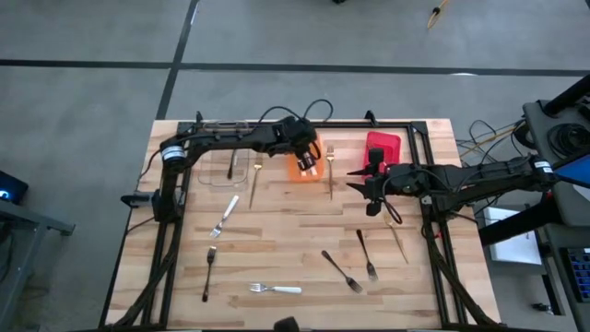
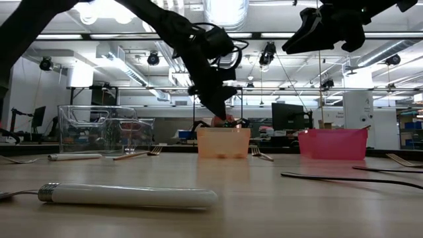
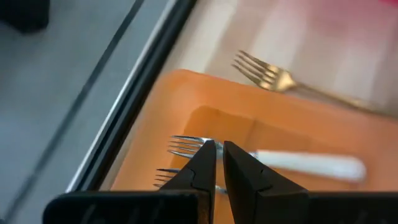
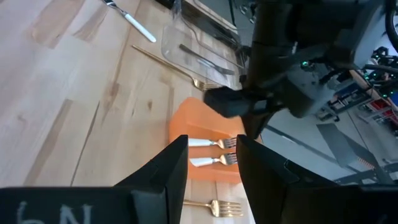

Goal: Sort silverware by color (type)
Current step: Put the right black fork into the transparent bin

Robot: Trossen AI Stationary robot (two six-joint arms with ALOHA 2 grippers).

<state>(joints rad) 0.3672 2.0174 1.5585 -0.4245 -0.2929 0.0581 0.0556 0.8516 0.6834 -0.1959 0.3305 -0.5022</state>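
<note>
Left tool [image 3: 219, 163] pinched shut, empty, over orange bin [image 3: 168, 99] where white-handled forks [image 4: 211, 152] collect by type. Right tool [image 4: 211, 163] part open, empty, waiting mid-surface.

Partial white letter, perhaps "N", on right gripper [image 4: 211, 171].

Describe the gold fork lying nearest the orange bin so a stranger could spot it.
Find the orange rectangular bin at the wooden table's far edge, between the clear bin and red bin. The slim gold fork lies just outside its red-bin side; the bin's own forks have white handles.
</note>
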